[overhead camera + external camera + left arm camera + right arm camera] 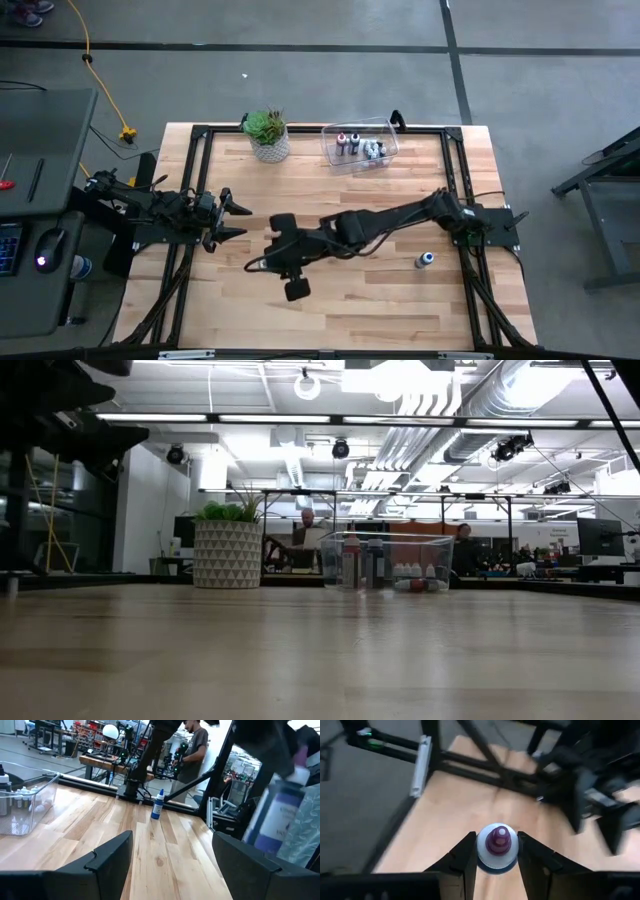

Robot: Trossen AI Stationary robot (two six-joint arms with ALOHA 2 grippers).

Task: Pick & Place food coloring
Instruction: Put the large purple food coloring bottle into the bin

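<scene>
My right gripper (272,258) reaches over the table's middle left and is shut on a small white food coloring bottle (498,851) with a purple cap (498,840). The left wrist view shows this bottle (280,820) raised, with a purple label. A second bottle with a blue cap (425,260) stands upright on its base on the table's right part. Several more bottles sit in the clear bin (360,145). My left gripper (240,220) waits open at the table's left, touching nothing. My right gripper pinches the bottle's body just below its cap between the two fingers (465,856), one on each side of its white shoulder (485,854). The fingers come slanting down from the table's right. The bottle is lifted clear of the table, cap up.
A green potted plant (267,135) stands at the far edge, left of the clear bin (385,560). A black frame (200,130) runs round the tabletop. Bare wood lies between the bin and the arms. People show in the room beyond the table.
</scene>
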